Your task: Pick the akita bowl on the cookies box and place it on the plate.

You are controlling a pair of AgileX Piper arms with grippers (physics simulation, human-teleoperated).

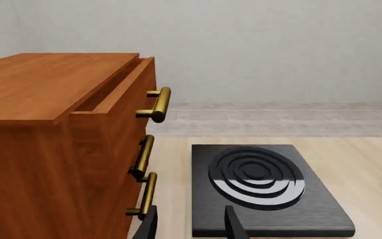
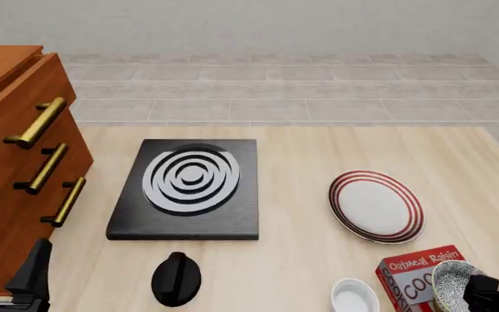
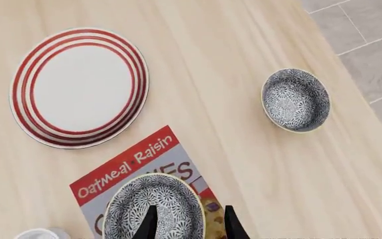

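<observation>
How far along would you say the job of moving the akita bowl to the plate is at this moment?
Nothing is delivered yet: the plate is bare. In hand: the right gripper straddles the rim of the akita bowl, which sits on the cookies box; a firm grip cannot be confirmed. Left: lifting, carrying, and setting it on the plate.

— What lies under the right gripper (image 3: 189, 219)?

— The akita bowl (image 3: 152, 206), speckled dark and white with a pale rim, sitting on the red cookies box (image 3: 141, 167). The two dark fingertips (image 3: 149, 221) stand apart, one over the bowl's inside and the other over its rim edge toward the box.

— Are they gripping it?

— Contact cannot be judged from here.

— And the plate (image 3: 78, 87)?

— White with red rings, flat on the pale wooden table (image 3: 244, 149), near the box's lettered end but apart from it.

— Anything else?

— A second speckled bowl (image 3: 295, 99) stands alone near the table's edge, well away from the box. A bit of a small white bowl (image 3: 42, 234) peeks in beside the box.
</observation>
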